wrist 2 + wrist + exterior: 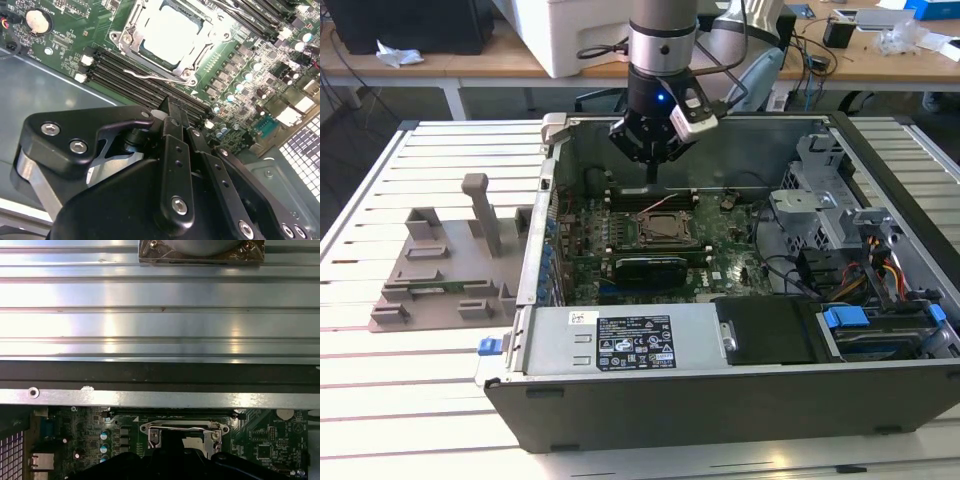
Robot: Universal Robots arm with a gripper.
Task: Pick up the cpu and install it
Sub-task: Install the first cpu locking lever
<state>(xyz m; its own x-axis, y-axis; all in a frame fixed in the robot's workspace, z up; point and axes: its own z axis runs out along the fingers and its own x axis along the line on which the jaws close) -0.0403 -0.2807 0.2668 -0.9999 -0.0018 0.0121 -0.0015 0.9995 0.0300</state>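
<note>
CPU, a small flat square chip with a pale silver-grey metal top [167, 34], is seen seated in the steel-framed socket [131, 20] on the green motherboard [720, 262] inside the open grey computer case [720, 400]. The black gripper [650, 150] hangs above the socket, fingers drawn together on nothing visible. Placement is judged done; whether the wire retention lever [150, 77] is latched cannot be told.
</note>
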